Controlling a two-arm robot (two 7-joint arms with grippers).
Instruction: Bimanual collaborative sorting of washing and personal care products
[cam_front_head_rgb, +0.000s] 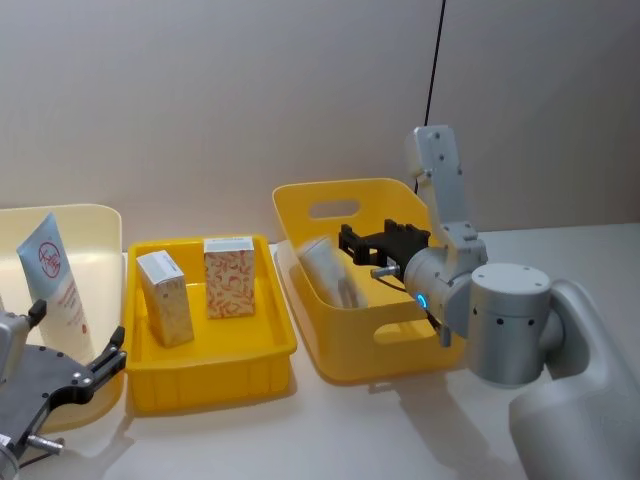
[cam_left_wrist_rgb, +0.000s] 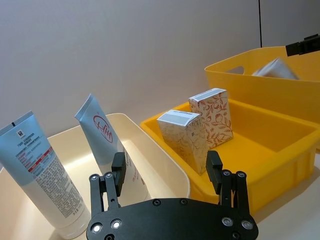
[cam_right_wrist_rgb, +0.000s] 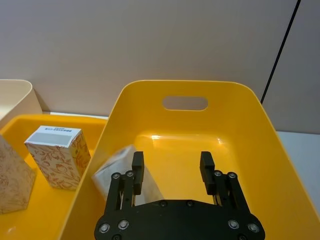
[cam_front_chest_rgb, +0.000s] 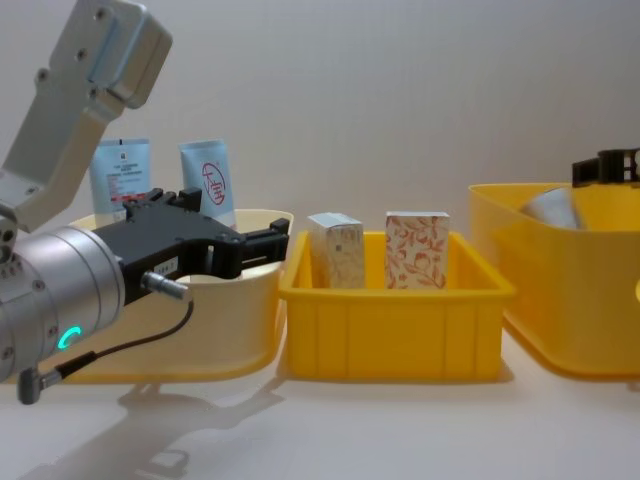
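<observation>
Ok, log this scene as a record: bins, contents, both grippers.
cream bin: red-logo tube, second tube, both upright
yellow tray: marbled box, floral box, both upright
deep yellow bin: pale item leaning inside, kind unclear
left gripper: fingers open, near cream bin's front
right gripper: fingers open, above deep yellow bin

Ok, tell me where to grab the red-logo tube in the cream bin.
Pinch the red-logo tube on its flat upper body just under the crimp, with the left gripper coming from above. It stands upright, crimp up, in the cream bin, its top clear of the rim.
</observation>
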